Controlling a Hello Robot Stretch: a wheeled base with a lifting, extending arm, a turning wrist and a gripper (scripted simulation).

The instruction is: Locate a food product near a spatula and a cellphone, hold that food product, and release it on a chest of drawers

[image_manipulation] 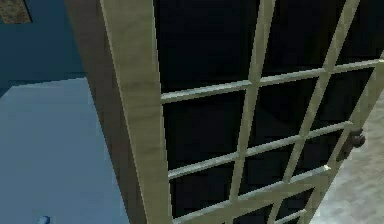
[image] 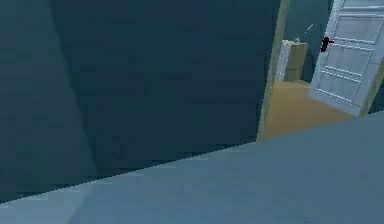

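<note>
Pincer state: cannot tell; dark teal wall (image: pixel 150 80) ahead, white panelled door (image: pixel 350 55) past doorway (image: pixel 288 95), glass-paned wooden door (image_manipulation: pixel 250 110) close alongside.

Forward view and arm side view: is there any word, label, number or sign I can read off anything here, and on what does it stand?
None can be read.
The white panelled door and the dark wall bear no print.
The pale box-like thing left of that door is too small to tell whether it carries any.
The glazed door's wooden frame and its dark panes bear none.
</note>
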